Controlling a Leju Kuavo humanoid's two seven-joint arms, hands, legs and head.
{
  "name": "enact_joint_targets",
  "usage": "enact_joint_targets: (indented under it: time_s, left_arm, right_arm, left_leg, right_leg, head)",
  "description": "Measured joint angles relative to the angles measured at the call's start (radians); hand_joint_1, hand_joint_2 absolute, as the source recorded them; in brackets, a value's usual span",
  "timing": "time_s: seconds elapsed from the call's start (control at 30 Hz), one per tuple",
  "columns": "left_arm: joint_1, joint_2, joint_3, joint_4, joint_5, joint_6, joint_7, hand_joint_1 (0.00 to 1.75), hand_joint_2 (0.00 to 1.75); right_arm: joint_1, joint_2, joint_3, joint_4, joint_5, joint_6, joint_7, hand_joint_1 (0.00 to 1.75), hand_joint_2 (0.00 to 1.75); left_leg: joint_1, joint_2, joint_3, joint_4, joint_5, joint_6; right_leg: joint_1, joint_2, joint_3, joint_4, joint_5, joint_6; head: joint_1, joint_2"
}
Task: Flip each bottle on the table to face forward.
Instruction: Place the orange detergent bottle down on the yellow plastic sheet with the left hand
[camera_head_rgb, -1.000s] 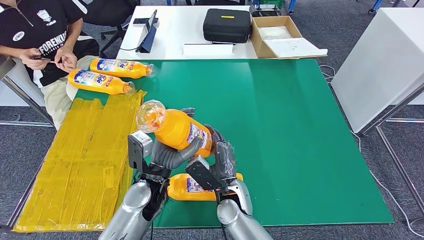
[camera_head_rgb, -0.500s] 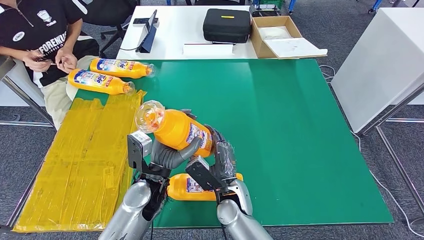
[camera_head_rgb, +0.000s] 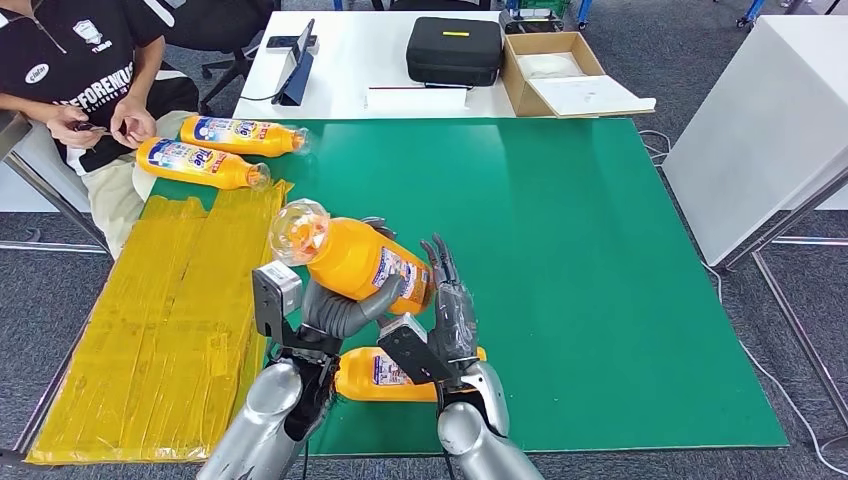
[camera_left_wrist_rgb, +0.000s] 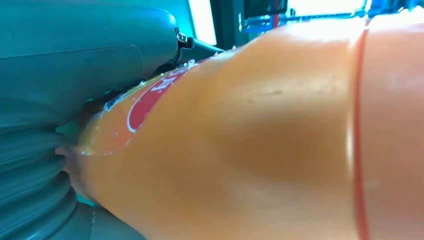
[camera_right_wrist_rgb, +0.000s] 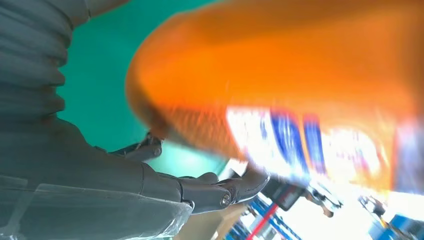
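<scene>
My left hand (camera_head_rgb: 338, 311) grips an orange detergent bottle (camera_head_rgb: 358, 259) and holds it tilted above the green table (camera_head_rgb: 600, 250), its clear cap (camera_head_rgb: 299, 230) pointing up and to the left. This bottle also looms close in the left wrist view (camera_left_wrist_rgb: 275, 150) and the right wrist view (camera_right_wrist_rgb: 300, 75). My right hand (camera_head_rgb: 450, 312) stands beside the bottle's base with its fingers (camera_right_wrist_rgb: 200, 190) straightened and spread, a little off the bottle. A second orange bottle (camera_head_rgb: 395, 376) lies on the table under both hands. Two more bottles (camera_head_rgb: 240, 135) (camera_head_rgb: 200, 163) lie at the far left corner.
A yellow taped sheet (camera_head_rgb: 170, 320) covers the table's left side. A person (camera_head_rgb: 80, 80) sits at the far left corner, hands close to the two bottles. A white table behind holds a black case (camera_head_rgb: 453, 48), a cardboard box (camera_head_rgb: 555, 70) and a tablet stand (camera_head_rgb: 296, 65).
My right hand's fingers have straightened and drawn off the held bottle's base. The left hand and its bottle have stayed put.
</scene>
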Motion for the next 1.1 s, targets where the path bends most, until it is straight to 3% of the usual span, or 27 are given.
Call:
enact_joint_targets:
  time_s: [0.3, 0.37, 0.47, 0.57, 0.73, 0.83, 0.97, 1.1]
  left_arm:
    - [0.039, 0.035, 0.07, -0.079, -0.109, 0.114, -0.035, 1.75, 1.75]
    - [0.044, 0.044, 0.095, -0.088, -0.176, 0.186, -0.038, 1.75, 1.75]
    - [0.05, 0.061, 0.142, -0.094, -0.364, 0.37, -0.027, 1.75, 1.75]
    - [0.056, 0.08, 0.193, -0.094, -0.505, 0.498, -0.005, 1.75, 1.75]
    - [0.064, 0.099, 0.249, -0.091, -0.624, 0.582, 0.025, 1.75, 1.75]
    - [0.067, 0.106, 0.287, -0.074, -0.851, 0.679, 0.091, 1.75, 1.75]
    - [0.072, 0.106, 0.38, -0.042, -1.192, 0.704, 0.149, 1.75, 1.75]
    - [0.073, 0.095, 0.463, -0.028, -1.304, 0.706, 0.161, 1.75, 1.75]
  right_arm:
    - [0.159, -0.107, 0.006, -0.444, 0.056, -0.007, 0.025, 0.0, 1.75]
    - [0.187, -0.136, 0.01, -0.518, 0.074, -0.032, 0.024, 0.0, 1.75]
    - [0.23, -0.179, 0.018, -0.605, 0.098, -0.08, 0.02, 0.0, 1.75]
    - [0.261, -0.218, 0.025, -0.668, 0.11, -0.111, 0.015, 0.0, 1.75]
    - [0.281, -0.26, 0.043, -0.72, 0.118, -0.138, 0.012, 0.0, 1.75]
    - [0.285, -0.282, 0.055, -0.742, 0.137, -0.159, 0.014, 0.0, 1.75]
    - [0.294, -0.309, 0.072, -0.77, 0.154, -0.167, 0.026, 0.0, 1.75]
    - [0.298, -0.325, 0.08, -0.785, 0.156, -0.167, 0.03, 0.0, 1.75]
  left_leg:
    - [0.0, 0.0, -0.001, 0.0, -0.001, 0.0]
    - [0.0, 0.0, 0.0, 0.0, -0.001, 0.0]
    - [0.0, 0.0, 0.0, 0.0, -0.001, 0.0]
    - [0.0, 0.0, 0.0, 0.0, -0.001, 0.0]
    - [0.0, 0.0, 0.0, 0.0, -0.001, 0.0]
    - [0.0, 0.0, 0.0, 0.0, -0.001, 0.0]
    - [0.0, 0.0, 0.0, 0.0, -0.001, 0.0]
    - [0.0, 0.001, 0.0, 0.0, -0.001, 0.0]
  right_leg:
    - [0.0, 0.0, 0.0, 0.0, 0.0, 0.0]
    - [0.0, 0.0, 0.0, 0.0, 0.0, 0.0]
    - [0.0, 0.0, 0.0, 0.0, 0.0, 0.0]
    - [0.0, 0.0, 0.0, 0.0, 0.0, 0.0]
    - [0.0, 0.0, 0.0, 0.0, 0.0, 0.0]
    - [0.0, 0.0, 0.0, 0.0, 0.0, 0.0]
    - [0.0, 0.0, 0.0, 0.0, 0.0, 0.0]
    - [0.0, 0.0, -0.001, 0.0, 0.0, 0.0]
  head:
    - [0.0, 0.0]
    - [0.0, 0.0]
    - [0.0, 0.0]
    - [0.0, 0.0]
    - [0.0, 0.0]
    - [0.0, 0.0]
    - [0.0, 0.0]
    - [0.0, 0.0]
